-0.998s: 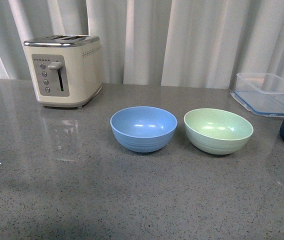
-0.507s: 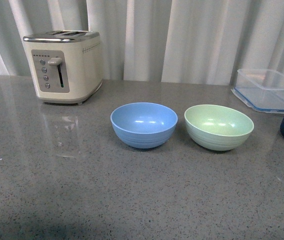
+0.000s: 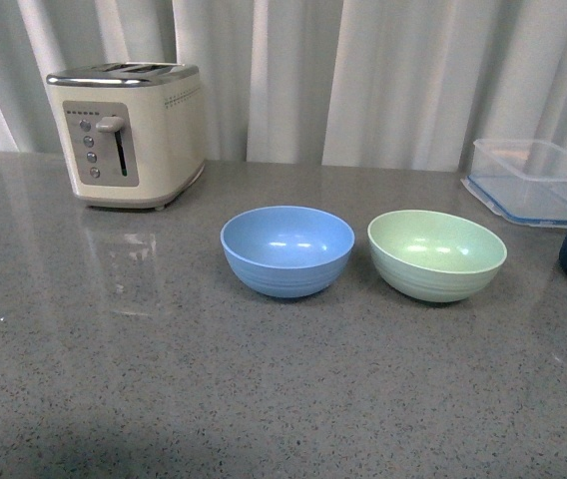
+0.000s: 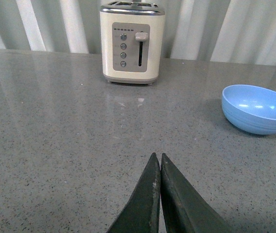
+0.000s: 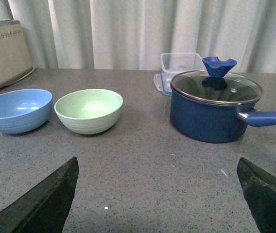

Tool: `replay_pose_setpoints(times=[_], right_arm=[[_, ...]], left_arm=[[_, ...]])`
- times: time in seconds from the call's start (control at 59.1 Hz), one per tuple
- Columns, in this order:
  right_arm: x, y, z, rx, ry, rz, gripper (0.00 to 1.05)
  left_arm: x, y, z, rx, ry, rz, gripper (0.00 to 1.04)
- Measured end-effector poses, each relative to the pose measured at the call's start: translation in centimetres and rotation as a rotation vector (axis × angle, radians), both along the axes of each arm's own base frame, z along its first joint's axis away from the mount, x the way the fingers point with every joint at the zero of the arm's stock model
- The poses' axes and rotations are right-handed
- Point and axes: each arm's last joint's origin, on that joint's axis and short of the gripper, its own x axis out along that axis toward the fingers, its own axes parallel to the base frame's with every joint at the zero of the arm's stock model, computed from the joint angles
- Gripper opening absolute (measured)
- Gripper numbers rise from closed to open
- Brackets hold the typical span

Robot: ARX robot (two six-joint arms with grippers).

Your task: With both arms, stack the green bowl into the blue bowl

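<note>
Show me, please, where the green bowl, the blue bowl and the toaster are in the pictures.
green bowl [image 3: 436, 247]: front view, on the inside of the bowl.
blue bowl [image 3: 286, 244]: front view, on the inside of the bowl.
toaster [image 3: 126, 138]: front view, on its control panel, by the lever slot.

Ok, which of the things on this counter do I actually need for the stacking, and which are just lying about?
For the job:
green bowl
blue bowl, beside it and apart from it
left gripper, jaws shut
right gripper, jaws open

Just lying about:
toaster
clear container
navy pot with its glass lid on
</note>
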Motion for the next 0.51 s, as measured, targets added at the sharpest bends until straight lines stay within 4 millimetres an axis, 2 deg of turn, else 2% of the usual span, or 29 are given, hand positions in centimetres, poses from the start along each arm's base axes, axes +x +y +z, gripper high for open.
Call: replay_pose_setpoints(times=[0.507], right_arm=[[0.0,0.0,0.0,0.0,0.0,0.0,0.95]], left_arm=[[-1.9,0.0,0.4,0.0,-0.012,0.0,0.04]])
